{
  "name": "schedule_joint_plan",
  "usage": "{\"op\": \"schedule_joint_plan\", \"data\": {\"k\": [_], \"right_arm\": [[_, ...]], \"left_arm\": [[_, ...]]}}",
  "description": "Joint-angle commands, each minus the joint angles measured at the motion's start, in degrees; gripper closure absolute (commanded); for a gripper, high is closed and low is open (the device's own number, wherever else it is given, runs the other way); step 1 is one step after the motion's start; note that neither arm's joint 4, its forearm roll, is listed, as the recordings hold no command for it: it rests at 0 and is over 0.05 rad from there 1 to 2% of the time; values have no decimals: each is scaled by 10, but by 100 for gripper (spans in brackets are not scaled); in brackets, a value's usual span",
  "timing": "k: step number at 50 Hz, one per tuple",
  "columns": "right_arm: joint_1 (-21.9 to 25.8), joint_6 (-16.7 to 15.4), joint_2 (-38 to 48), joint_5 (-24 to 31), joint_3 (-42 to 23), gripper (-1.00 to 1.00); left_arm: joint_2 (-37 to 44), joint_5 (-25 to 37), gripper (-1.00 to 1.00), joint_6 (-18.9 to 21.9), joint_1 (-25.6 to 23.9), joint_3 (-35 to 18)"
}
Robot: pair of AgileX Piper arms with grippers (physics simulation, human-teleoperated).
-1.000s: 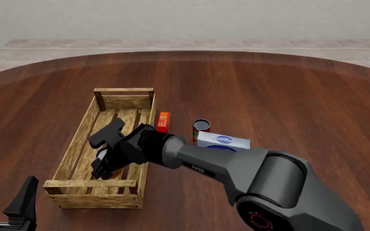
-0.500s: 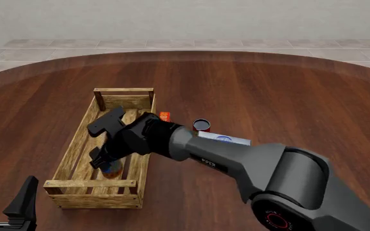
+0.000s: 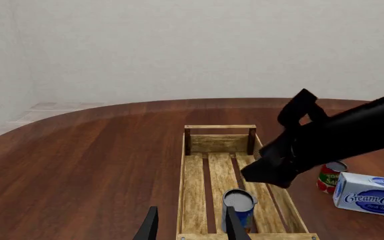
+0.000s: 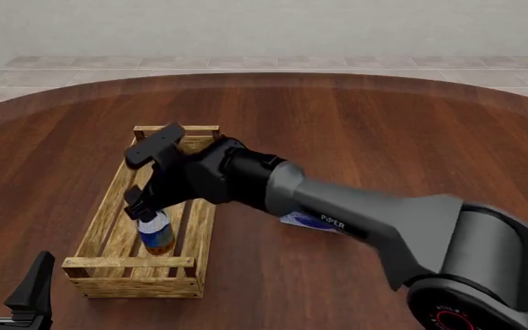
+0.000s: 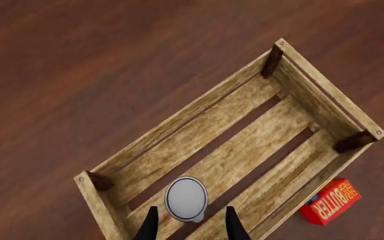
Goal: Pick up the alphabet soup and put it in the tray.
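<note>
Dark polished wood table (image 4: 383, 130) | right gripper (image 5: 188, 226) fingers parted, now lifted clear of blue-orange white-topped alphabet soup can (image 4: 156, 233) | can stands upright on slats, near end of long light-wood tray (image 4: 99, 223) | placement judged done | left gripper (image 4: 7, 289) open, idle

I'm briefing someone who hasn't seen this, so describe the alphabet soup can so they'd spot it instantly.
Find the long wooden tray on the table's left. The alphabet soup stands upright inside its near end, just below the right hand. Blue-and-orange label and white top; the other can is red.
</note>
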Motion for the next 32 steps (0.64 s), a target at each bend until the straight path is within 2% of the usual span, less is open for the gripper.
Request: {"op": "schedule_joint_plan", "data": {"k": [1, 32], "right_arm": [[-5, 6, -45, -24, 32, -100], [-20, 22, -167, -142, 180, -100]], "left_arm": [[0, 0, -100, 0, 0, 0], [0, 0, -100, 0, 0, 0]]}}
